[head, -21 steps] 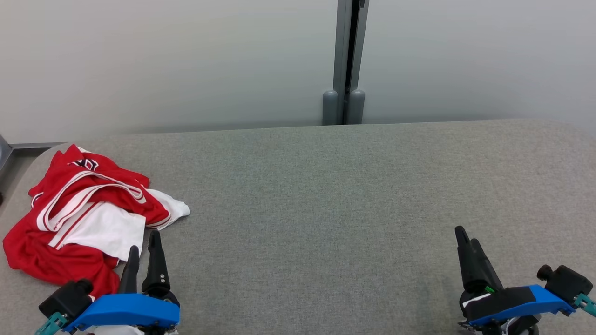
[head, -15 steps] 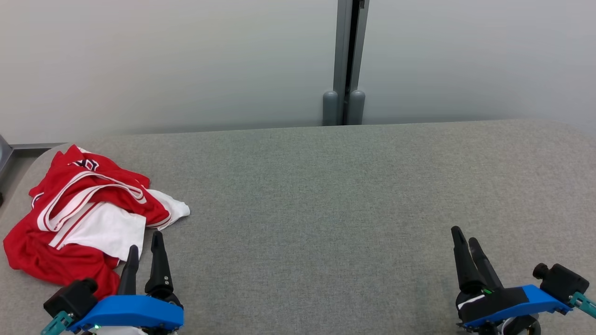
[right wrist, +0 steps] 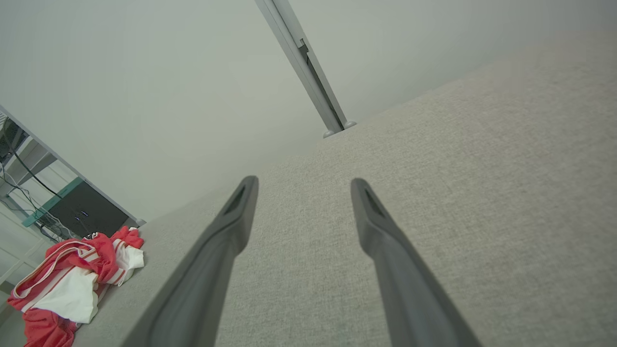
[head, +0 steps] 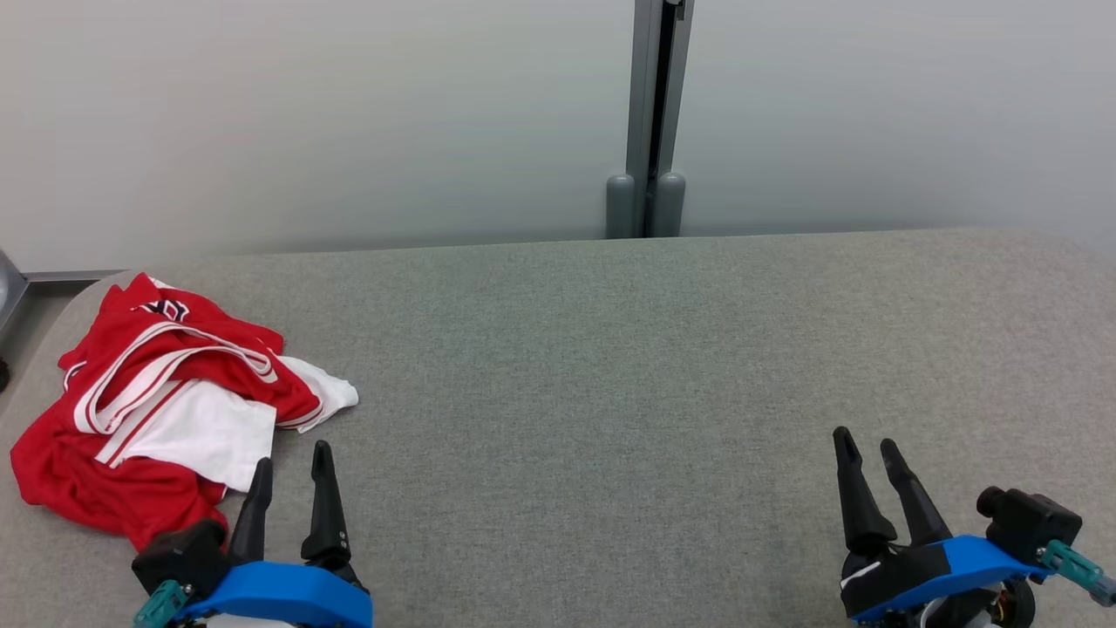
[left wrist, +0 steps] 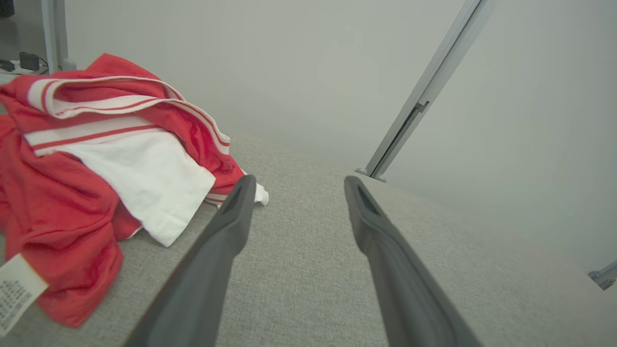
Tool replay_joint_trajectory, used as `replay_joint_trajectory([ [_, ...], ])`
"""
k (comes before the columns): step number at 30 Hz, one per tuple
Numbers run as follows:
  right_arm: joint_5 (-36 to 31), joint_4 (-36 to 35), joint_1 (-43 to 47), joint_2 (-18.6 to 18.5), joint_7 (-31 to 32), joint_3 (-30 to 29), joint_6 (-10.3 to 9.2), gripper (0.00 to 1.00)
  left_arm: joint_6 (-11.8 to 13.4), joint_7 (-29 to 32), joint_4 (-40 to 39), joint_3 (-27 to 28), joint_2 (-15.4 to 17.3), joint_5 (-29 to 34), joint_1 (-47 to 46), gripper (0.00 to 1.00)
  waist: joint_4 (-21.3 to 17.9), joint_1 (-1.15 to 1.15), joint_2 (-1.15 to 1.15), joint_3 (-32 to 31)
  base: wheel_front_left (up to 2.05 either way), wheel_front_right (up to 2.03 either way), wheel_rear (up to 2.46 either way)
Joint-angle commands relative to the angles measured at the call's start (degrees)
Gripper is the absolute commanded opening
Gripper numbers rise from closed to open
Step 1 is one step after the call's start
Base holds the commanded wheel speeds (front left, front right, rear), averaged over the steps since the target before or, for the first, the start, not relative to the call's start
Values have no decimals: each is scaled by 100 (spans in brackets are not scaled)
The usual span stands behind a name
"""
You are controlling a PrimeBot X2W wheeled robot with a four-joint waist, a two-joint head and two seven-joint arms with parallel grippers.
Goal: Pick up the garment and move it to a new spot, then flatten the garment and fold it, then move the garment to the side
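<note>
Grey table (head: pixel 610 349), red-white garment (head: pixel 166 410) crumpled at left.
Both spread and empty: left gripper (head: pixel 292 455) beside garment, right gripper (head: pixel 863 438) well apart; pinch a thick top fold, lift clear.

Red garment (head: pixel 166 410) crumpled at worktop's (head: pixel 610 392) left edge. Just beside it, left gripper (head: pixel 292 453), fingers spread. Near the front right corner, right gripper (head: pixel 863 438), same.
</note>
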Motion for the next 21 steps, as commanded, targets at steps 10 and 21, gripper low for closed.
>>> replay_joint_trajectory([
  [10, -723, 1, -122, -50, -189, -22, 12, 100, 61, -190, 115, -141, 69, 661, -19, 100, 2, 0, 0, -12, 0, 0, 0],
  [21, -1310, -19, -108, -53, -299, -30, 13, 100, 147, -324, 266, -196, 76, 1118, -2, 100, -1, 0, 0, -36, 0, 0, 0],
])
